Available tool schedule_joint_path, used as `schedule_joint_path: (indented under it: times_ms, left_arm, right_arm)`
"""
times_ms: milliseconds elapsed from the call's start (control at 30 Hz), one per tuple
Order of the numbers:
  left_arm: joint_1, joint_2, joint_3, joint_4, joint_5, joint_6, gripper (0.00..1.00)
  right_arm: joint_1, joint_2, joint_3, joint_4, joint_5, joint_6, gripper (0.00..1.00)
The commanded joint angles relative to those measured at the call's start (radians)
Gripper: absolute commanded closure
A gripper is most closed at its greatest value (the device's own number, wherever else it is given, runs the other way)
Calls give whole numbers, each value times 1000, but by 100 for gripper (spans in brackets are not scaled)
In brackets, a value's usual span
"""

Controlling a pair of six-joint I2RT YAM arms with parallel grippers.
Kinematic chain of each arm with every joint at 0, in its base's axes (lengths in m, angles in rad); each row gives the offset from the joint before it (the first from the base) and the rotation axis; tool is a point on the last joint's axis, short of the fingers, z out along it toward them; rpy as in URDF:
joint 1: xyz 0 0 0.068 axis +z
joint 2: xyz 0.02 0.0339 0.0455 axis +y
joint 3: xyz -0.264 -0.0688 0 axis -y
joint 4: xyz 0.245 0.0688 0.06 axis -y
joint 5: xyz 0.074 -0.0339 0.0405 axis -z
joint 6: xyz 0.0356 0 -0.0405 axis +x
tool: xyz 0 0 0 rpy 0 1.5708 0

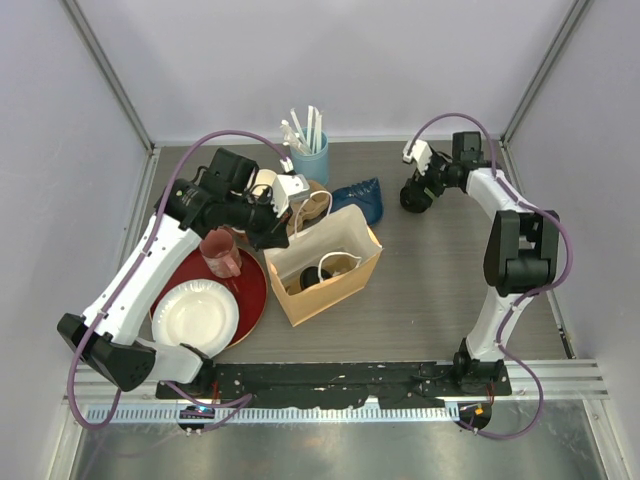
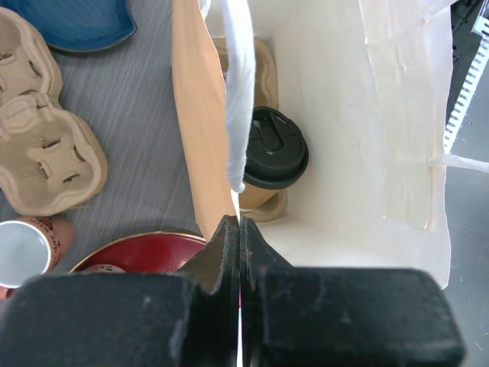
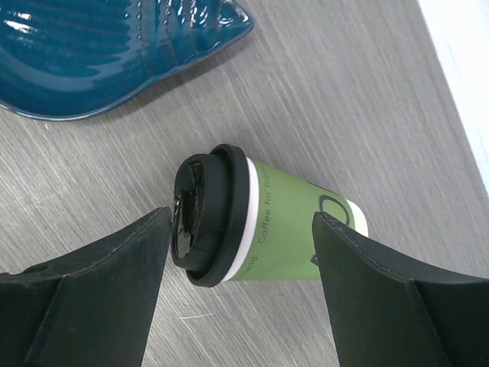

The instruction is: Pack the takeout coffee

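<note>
A green-sided takeout coffee cup [image 3: 294, 229] with a black lid [image 3: 208, 214] lies on its side on the grey table. My right gripper [image 3: 241, 218] is open, one finger on each side of the cup, lid end toward the left finger. A kraft-brown cup with a black lid [image 2: 273, 149] stands inside the open paper bag [image 1: 325, 270]. At the bag's left rim, my left gripper [image 2: 240, 225] is shut on the bag's paper wall. In the top view the right gripper [image 1: 415, 195] covers the green cup.
A blue fish-shaped dish [image 3: 99, 46] lies just left of the green cup. A pulp cup carrier [image 2: 42, 153], a pink mug [image 1: 220, 250], a red plate [image 1: 250, 290] and a white paper plate [image 1: 195, 315] sit left of the bag. A blue utensil cup [image 1: 308, 155] stands behind it.
</note>
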Motion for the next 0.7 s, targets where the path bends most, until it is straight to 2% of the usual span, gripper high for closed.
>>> schedule_joint_path:
  times_ms: [0, 100, 267, 667]
  left_arm:
    - [4, -11, 27, 10, 25, 7, 100]
    - [4, -11, 28, 8, 22, 6, 100]
    - [2, -22, 25, 4, 21, 7, 100]
    - [4, -20, 33, 1, 22, 13, 100]
  right_arm:
    - [37, 8, 20, -33, 12, -74, 20]
    - [62, 29, 20, -28, 47, -77, 21]
    - [63, 28, -21, -6, 109, -77, 29]
    - [51, -52, -135, 38, 175, -114, 25]
